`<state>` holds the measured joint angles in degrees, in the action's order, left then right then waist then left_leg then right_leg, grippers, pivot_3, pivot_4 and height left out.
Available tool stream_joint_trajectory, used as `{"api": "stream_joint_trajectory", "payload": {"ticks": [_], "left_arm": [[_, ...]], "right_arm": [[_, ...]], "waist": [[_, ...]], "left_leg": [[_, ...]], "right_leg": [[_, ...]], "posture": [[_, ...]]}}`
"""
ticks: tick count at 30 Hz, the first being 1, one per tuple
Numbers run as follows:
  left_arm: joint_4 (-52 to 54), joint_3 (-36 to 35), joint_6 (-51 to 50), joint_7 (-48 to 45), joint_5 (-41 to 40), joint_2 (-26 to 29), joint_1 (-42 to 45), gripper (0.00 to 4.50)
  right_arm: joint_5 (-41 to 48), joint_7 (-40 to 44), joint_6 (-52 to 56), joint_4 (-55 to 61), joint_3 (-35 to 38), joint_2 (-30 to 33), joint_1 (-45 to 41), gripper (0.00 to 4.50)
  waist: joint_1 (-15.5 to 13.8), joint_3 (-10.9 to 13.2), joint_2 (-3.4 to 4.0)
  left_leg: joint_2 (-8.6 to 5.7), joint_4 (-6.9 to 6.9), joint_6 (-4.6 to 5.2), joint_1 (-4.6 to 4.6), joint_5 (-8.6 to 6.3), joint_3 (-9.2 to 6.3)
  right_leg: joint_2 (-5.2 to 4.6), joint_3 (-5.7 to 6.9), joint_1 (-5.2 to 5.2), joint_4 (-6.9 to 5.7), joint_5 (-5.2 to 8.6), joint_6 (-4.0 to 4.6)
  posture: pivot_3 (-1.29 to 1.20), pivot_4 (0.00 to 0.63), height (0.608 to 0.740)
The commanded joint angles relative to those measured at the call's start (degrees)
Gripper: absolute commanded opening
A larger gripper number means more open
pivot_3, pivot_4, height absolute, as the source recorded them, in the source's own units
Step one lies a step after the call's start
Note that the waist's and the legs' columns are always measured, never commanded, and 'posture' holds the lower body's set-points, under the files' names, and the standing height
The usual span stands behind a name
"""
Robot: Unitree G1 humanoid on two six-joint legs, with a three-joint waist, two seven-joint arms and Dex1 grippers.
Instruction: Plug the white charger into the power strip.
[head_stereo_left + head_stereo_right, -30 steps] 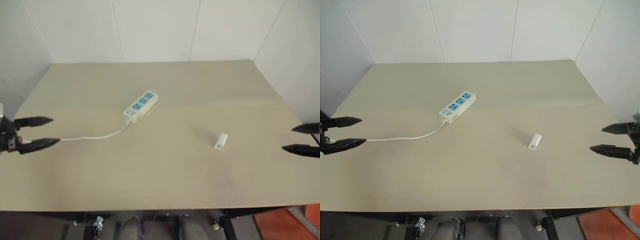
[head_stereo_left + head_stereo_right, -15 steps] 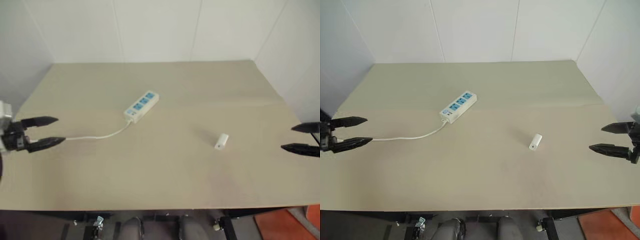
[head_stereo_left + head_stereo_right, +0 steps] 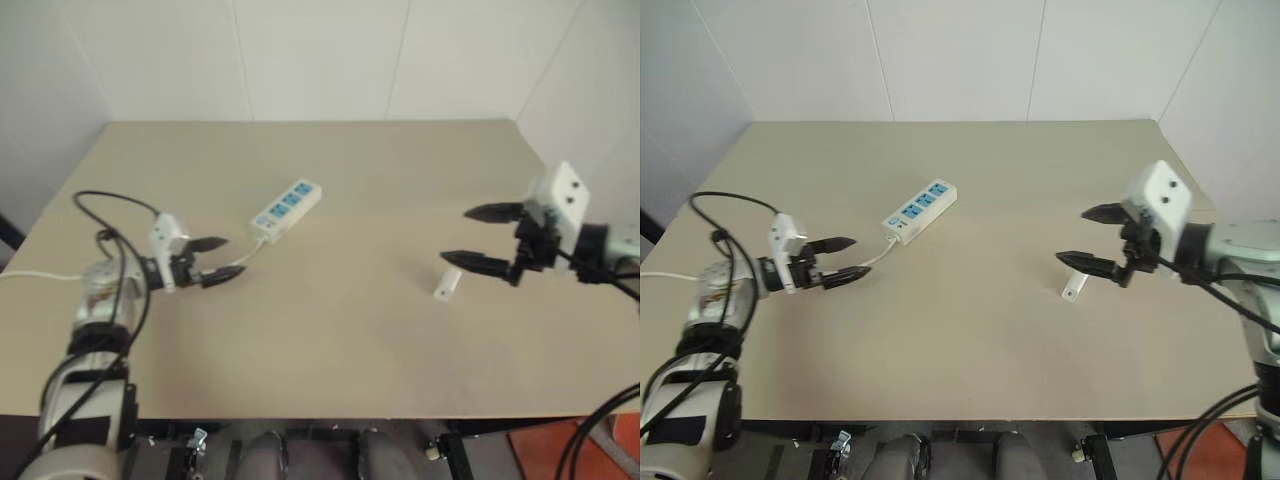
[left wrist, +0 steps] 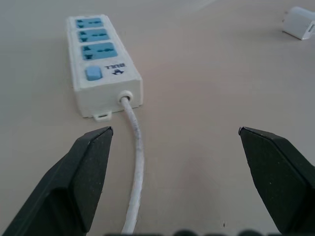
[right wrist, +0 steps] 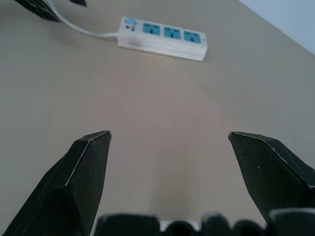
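The power strip (image 3: 287, 210) lies slanted on the table left of centre, its three blue sockets facing up. Its thin white cord (image 4: 135, 157) runs toward my left gripper (image 3: 232, 256). That gripper is open and empty, hovering just short of the strip's switch end, and the cord lies on the table below the gap between its fingers. The white charger (image 3: 447, 285) lies on its side, right of centre. My right gripper (image 3: 454, 235) is open and empty above it and points left toward the strip (image 5: 162, 38). Its lower finger is just over the charger.
The beige table (image 3: 350, 340) is walled in white at the back (image 3: 320, 50) and on both sides, with its front edge near me. Loose black cables (image 3: 110, 215) loop over my left forearm. Bare tabletop separates strip and charger.
Both arms have swung in from the table's sides. The left gripper moved right up to the strip's cord end, and the right gripper moved left to above the charger. Both stayed open.
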<state>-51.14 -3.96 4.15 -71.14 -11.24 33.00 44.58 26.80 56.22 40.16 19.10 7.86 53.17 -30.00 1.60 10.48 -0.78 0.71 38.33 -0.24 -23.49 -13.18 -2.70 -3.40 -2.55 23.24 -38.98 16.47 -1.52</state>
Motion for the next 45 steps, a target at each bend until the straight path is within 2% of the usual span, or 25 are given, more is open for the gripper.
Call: {"api": "stream_joint_trajectory", "payload": {"ticks": [1, 7, 11, 12, 14, 21, 27, 32, 35, 39, 45], "left_arm": [[-4.74, 1.72, 2.78, 5.53, 3.85, -1.52, 4.54, 4.47], [-12.91, 4.16, 2.54, 16.13, 9.44, -5.5, 11.14, 4.47], [-15.91, 5.28, -0.04, 15.53, 11.49, -5.49, 12.72, 4.47], [-16.69, 5.65, -1.78, 15.72, 12.09, -5.7, 13.19, 4.18], [-17.78, 6.03, -4.49, 16.2, 12.84, -6.25, 13.81, 3.93], [-18.63, 6.07, -6.82, 19.17, 14.17, -7.3, 14.34, 1.85], [-18.46, 5.46, -5.84, 18.1, 13.96, -7.28, 13.78, 0.03], [-16.24, 3.43, -6.54, 18.84, 12.03, -7.25, 13.35, 0.03], [-7.02, 2.99, -9.22, 12.94, 9.88, -4.59, 9.73, 0.03], [16.59, 1.71, -19.08, 7.48, 5.14, 1.32, -2.5, 0.03], [46.34, -3.63, -34.77, 8.02, -2.59, 9.31, -20.52, 0.03]], "right_arm": [[0.68, -4.55, 2.94, 5.25, -3.48, -2.9, -3.91, 4.5], [0.66, -8.18, 4.8, 7.34, -5.44, -5.56, -5.33, 4.5], [0.49, -7.82, 4.43, 7.78, -5.01, -3.87, -3.32, 4.5], [0.46, -7.89, 4.35, 7.74, -5.09, -3.64, -3.29, 4.5], [0.47, -8.22, 4.23, 7.57, -5.34, -3.75, -3.66, 4.5], [0.18, -8.56, 3.62, 7.06, -6.88, -4.65, -5.25, 4.5], [-0.32, -8.1, 3.1, 6.58, -7.7, -4.77, -5.37, 4.5], [-0.41, -8.06, 3.3, 6.63, -8.08, -5.17, -5.3, 4.5], [-0.22, -8.02, 3.69, 7.36, -8.17, -5.25, -4.9, 4.5], [-0.12, -8.03, 3.55, 7.67, -8.52, -5.77, -3.98, 4.5], [-1.36, -7.24, 1.71, 5.81, -10.5, -7.21, -3.83, 4.5]], "waist": [[0.01, -0.01, -0.01], [-0.76, -0.01, -0.03], [-0.79, -0.01, -0.03], [-0.78, -0.01, -0.03], [-0.78, -0.02, -0.04], [-0.69, -0.04, -0.06], [-0.7, -0.06, -0.07], [-0.71, -0.06, -0.07], [-0.52, -0.06, -0.07], [0.93, -0.06, -0.07], [0.9, -0.06, -0.07]], "left_leg": [[0.0, 0.0, 0.0, -0.01, 0.0, 0.0], [-0.06, 0.04, 0.0, -0.06, 0.0, -0.08], [-0.1, 0.04, 0.01, -0.13, 0.0, -0.16], [-0.1, 0.04, 0.01, -0.13, 0.0, -0.16], [-0.11, 0.07, 0.01, -0.11, 0.0, -0.15], [-0.11, 0.08, 0.01, 0.1, 0.01, -0.17], [-0.11, 0.09, 0.01, 0.13, 0.01, -0.18], [-0.11, 0.09, 0.01, 0.12, 0.01, -0.17], [-0.1, 0.09, 0.01, 0.09, 0.01, -0.17], [0.0, -0.02, 0.01, 0.07, 0.01, -0.16], [0.05, -0.1, 0.01, 0.06, 0.0, -0.3]], "right_leg": [[0.0, 0.0, 0.02, 0.01, 0.0, 0.0], [-0.02, 0.05, 0.01, 0.01, 0.0, 0.0], [-0.02, 0.12, 0.01, 0.02, 0.0, 0.0], [-0.02, 0.12, 0.01, 0.02, 0.0, 0.0], [-0.03, 0.11, 0.01, 0.01, 0.0, 0.0], [-0.01, 0.11, -0.16, -0.03, 0.0, -0.01], [-0.01, 0.11, -0.17, -0.05, 0.0, -0.01], [-0.02, 0.1, -0.17, -0.05, 0.0, -0.01], [-0.02, 0.1, -0.14, -0.05, 0.0, -0.01], [0.01, 0.04, -0.07, -0.07, 0.0, 0.0], [0.0, -0.02, -0.03, 0.01, 0.0, 0.0]], "posture": [[0.0, 0.15, 0.74], [0.0, 0.15, 0.74], [0.0, 0.15, 0.74], [0.0, 0.15, 0.74], [0.0, 0.15, 0.74], [0.0, 0.15, 0.74], [0.0, 0.15, 0.74], [0.0, 0.15, 0.74], [0.0, 0.15, 0.74], [0.0, 0.15, 0.74], [0.0, 0.15, 0.74]]}}
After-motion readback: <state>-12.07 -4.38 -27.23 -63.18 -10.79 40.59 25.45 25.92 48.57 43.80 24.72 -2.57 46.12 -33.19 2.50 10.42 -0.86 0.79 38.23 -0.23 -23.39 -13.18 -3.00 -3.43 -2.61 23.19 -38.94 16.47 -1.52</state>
